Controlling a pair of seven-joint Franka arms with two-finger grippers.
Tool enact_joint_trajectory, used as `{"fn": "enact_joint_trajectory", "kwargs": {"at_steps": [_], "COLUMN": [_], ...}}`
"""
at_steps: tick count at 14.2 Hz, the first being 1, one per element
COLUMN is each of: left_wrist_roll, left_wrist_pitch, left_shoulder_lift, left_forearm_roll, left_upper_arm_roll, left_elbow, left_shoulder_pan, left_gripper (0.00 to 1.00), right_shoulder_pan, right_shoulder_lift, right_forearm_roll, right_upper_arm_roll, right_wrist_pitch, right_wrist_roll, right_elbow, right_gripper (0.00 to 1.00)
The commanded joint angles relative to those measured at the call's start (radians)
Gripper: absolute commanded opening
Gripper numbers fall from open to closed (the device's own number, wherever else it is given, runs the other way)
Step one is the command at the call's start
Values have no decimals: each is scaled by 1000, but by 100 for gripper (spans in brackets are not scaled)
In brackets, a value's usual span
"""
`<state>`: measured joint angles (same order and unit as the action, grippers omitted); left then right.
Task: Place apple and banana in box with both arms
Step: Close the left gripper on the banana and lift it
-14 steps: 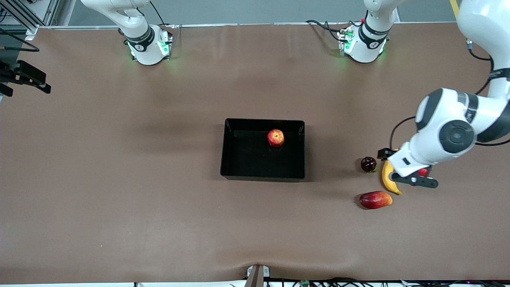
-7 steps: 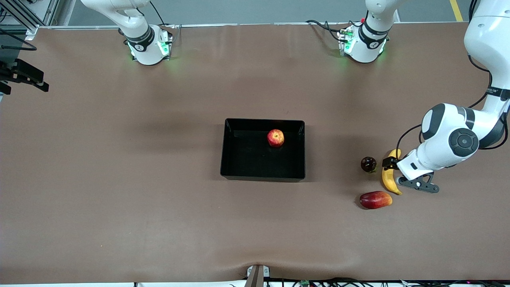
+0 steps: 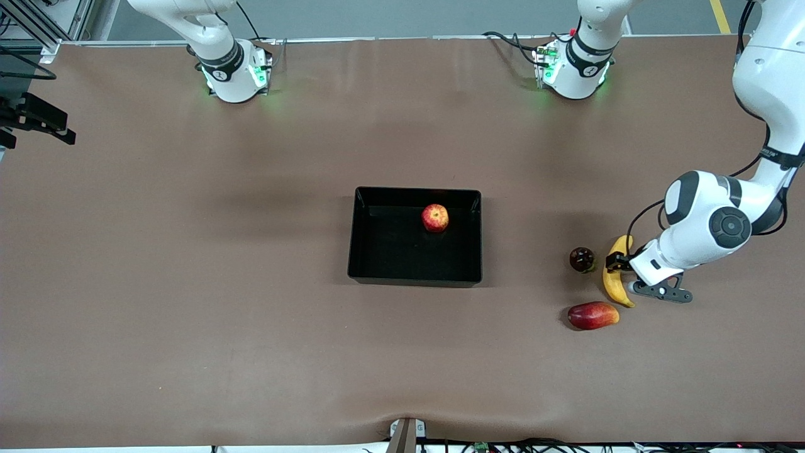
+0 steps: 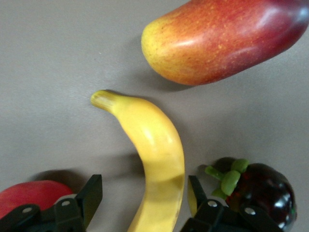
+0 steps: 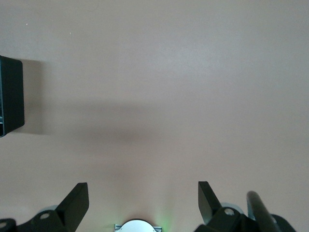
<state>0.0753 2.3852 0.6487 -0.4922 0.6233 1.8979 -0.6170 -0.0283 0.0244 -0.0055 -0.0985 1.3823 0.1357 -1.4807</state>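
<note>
Main risk, in my judgement: crowding round the banana [image 4: 157, 164]. My left gripper [image 4: 145, 195] straddles it with fingers spread wide, one each side, not yet closed. A dark round fruit [image 4: 260, 191] sits just beside one finger and a red fruit [image 4: 29, 193] beside the other; closing could nudge either or roll the banana. The mango-like fruit [image 4: 222, 41] lies just past the banana's tip. The left arm is bent low, wrist down at the worktop [image 3: 188, 251]. The box [image 3: 361, 239] holds the apple [image 3: 434, 218], well apart from this gripper. The right gripper [image 5: 140, 200] waits wide open over bare worktop.
</note>
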Motion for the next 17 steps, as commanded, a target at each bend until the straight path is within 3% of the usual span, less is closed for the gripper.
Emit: {"fn": "enact_joint_trajectory", "kwargs": {"at_steps": [1,2,3,7,11,13,17], "left_wrist_roll": [37,35,35,23,-84,-139,-134], "left_wrist_pitch": [17,18,22,37,17,-72,-251], "left_shoulder_lift": [2,8,17,19,-53,-131,-239], "left_forearm_roll": [-29,-31,-34,-34,-34,-32,12], "left_upper_arm_roll": [10,9,9,10,32,71,224], "left_elbow": [12,12,12,21,24,21,-26], "left_shoulder_pan": [-3,-3,-3,-3,-4,-9,-9], "left_gripper": [81,80,72,0,0,0,0], "right_shoulder_pan": [33,42,47,45,45,47,45], "right_shoulder_lift": [6,6,6,6,5,5,3], "right_forearm_roll": [9,15,18,18,18,18,18], "right_upper_arm_roll": [11,14,16,14,14,13,13], "right_wrist_pitch": [-20,-22,-22,-22,-23,-23,-23], "right_wrist_roll": [4,4,5,7,12,13,13], "right_elbow": [10,10,10,10,8,8,8], "right_gripper": [100,100,100,100,100,100,100]}}
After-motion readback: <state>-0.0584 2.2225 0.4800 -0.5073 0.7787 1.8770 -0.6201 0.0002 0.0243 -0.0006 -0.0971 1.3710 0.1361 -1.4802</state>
